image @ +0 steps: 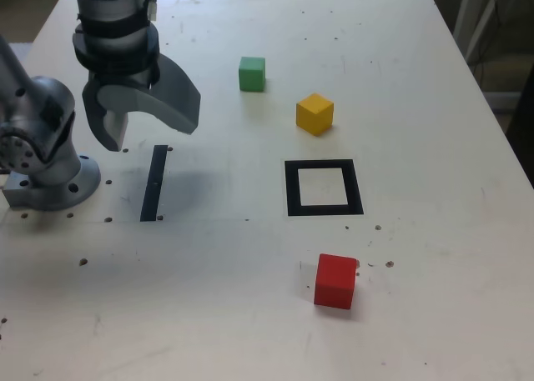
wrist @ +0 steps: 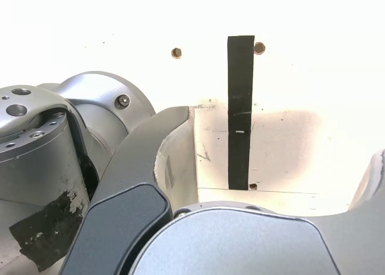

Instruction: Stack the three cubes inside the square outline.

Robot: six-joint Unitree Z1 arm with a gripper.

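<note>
So the gripper [image: 153, 135] is hanging over the table [image: 442, 256] on the exterior view's left, jaws spread wide and nothing between them. The wrist view looks down past the jaws onto the straight black strip [wrist: 240, 112], which lies flat on the white top with a few little holes around it. The robot's base [image: 54, 185] sits just beside that, further to the exterior view's left. Moving outward, the green cube [image: 252, 74] is over toward the far side of the table, and the yellow cube [image: 314, 114] is near it, a bit closer to the camera and turned cornerwise. Just below the yellow one in the exterior view is the square outline [image: 324, 187], nothing inside it. The red cube [image: 335, 281] sits nearest the camera, apart from the outline. No cube is touching another.
</note>
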